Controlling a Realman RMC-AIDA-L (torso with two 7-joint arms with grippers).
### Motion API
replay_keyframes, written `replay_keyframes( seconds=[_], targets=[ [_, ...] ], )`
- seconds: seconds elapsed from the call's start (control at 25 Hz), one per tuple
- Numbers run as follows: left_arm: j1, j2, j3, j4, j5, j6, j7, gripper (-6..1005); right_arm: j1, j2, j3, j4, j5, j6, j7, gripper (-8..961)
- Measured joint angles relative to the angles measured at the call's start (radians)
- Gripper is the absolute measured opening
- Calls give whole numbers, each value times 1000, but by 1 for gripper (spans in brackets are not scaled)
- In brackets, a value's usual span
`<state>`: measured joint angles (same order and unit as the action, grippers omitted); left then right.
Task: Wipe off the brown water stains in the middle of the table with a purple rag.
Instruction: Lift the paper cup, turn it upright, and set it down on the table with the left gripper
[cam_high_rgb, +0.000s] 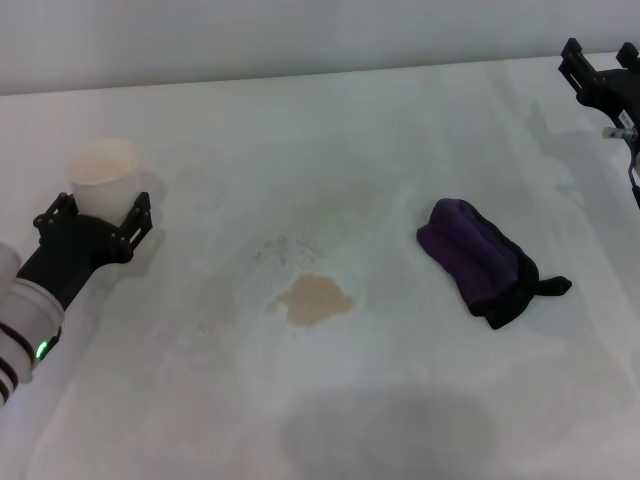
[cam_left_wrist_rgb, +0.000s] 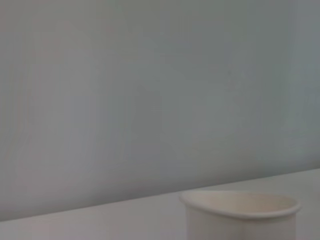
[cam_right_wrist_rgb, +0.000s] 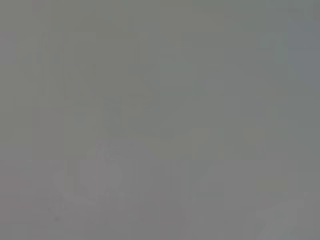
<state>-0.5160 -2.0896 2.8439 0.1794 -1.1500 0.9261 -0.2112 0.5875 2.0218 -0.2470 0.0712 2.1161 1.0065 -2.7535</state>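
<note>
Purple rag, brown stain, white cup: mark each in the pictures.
purple rag (cam_high_rgb: 478, 258), head view, middle of the bunched cloth.
brown water stains (cam_high_rgb: 315, 299), head view, centre of the tan blotch.
white cup (cam_high_rgb: 102, 175), head view, side wall just under the rim, beside the left claw (cam_high_rgb: 98, 222).

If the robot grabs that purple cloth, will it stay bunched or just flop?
The purple rag lies in a soft, folded heap on the table, so it would probably sag and unfold when lifted. Its short black tail trails loose and would likely dangle. It looks like light fabric, more apt to drag and crumple than slide if pushed.
</note>
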Motion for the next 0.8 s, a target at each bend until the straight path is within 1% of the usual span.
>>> replay_keyframes(
  seconds=[0.4,0.48,0.8],
  targets=[
    [35,-1,0,18,0,-21,1,686,-14,0,0,0,-12,15,0,808],
    [51,0,0,32,0,-27,2,689,-21,0,0,-2,-12,20,0,807],
    [67,-1,0,38,-1,-30,2,699,-38,-2,0,-7,-12,28,0,807]
  ],
)
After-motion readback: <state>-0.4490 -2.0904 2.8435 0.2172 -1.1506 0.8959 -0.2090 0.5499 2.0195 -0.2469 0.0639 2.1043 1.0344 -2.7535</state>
